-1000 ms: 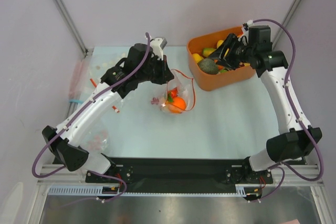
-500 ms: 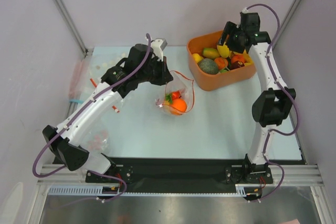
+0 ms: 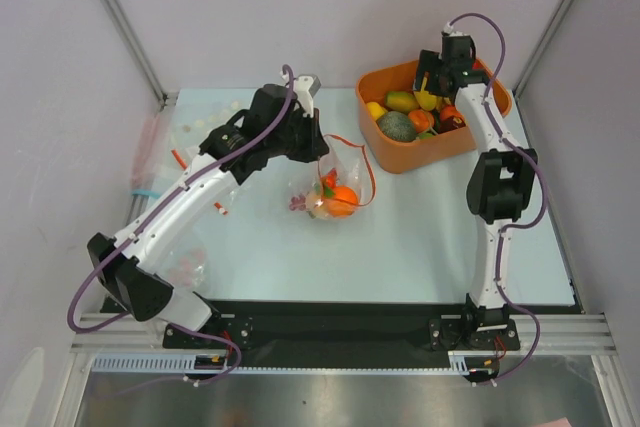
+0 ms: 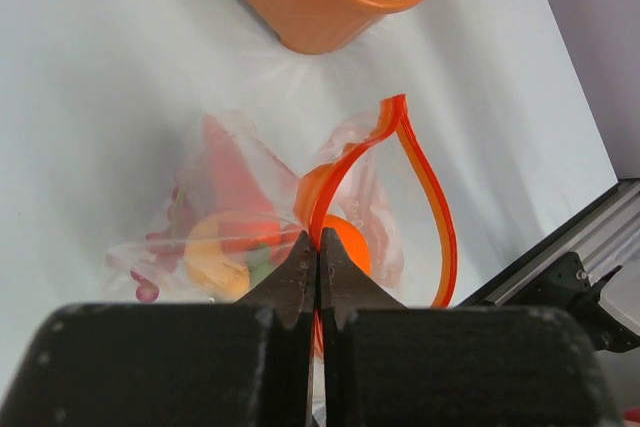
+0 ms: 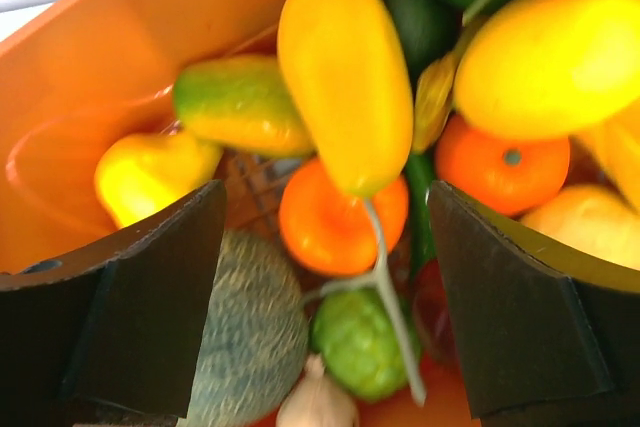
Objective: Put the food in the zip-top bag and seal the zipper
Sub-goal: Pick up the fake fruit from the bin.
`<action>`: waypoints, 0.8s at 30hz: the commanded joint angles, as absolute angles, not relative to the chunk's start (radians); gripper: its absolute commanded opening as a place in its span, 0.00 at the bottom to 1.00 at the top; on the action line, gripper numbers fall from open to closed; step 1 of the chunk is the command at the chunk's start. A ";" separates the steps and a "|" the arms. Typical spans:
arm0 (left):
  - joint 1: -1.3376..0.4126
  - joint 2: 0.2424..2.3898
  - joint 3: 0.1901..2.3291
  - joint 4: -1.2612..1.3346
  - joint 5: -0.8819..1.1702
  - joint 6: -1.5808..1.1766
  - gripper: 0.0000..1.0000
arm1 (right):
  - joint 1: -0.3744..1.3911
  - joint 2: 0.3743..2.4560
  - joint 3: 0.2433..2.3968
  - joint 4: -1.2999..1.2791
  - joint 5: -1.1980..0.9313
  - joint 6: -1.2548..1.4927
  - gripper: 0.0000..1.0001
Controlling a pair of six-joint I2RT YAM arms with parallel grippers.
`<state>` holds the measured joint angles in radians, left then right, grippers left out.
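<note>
over the last second the right gripper sinks from a higher spot above the tub to close over the fruit at the 12 o'clock end, and its arm swings in from the right. its jaws spread as it sinks and now stand wide with nothing between them; a long yellow fruit lies loose on the pile straight below. that reads as a pick not yet made: no new food is on its way, and the gripper looks set for a grasp. the left gripper keeps its place, fingers pressed together on the zipper, so the strip stands up in an open loop. the bag rests on the table at about 7 o'clock from the tub, with an orange and a red chili already inside. the mouth is open and faces the tub, so the seal step is still far off.
</note>
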<state>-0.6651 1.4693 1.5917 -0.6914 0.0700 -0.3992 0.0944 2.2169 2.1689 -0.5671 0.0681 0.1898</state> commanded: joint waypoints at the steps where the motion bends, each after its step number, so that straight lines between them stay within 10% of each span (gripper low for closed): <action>1: -0.661 1.474 1.632 -0.643 0.054 -0.383 0.00 | 0.100 2.261 2.227 -0.443 0.107 0.114 0.86; 15: -0.661 1.528 1.683 -0.658 0.043 -0.394 0.00 | 0.101 2.482 2.387 -0.523 0.140 0.110 0.81; 24: -0.661 1.539 1.709 -0.667 0.035 -0.403 0.00 | 0.103 2.415 2.387 -0.545 0.160 0.121 0.24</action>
<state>-0.6651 1.5402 1.6489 -0.6991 0.0532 -0.4004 0.0967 2.4783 2.3459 -0.5301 0.1329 0.1261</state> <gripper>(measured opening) 0.009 0.645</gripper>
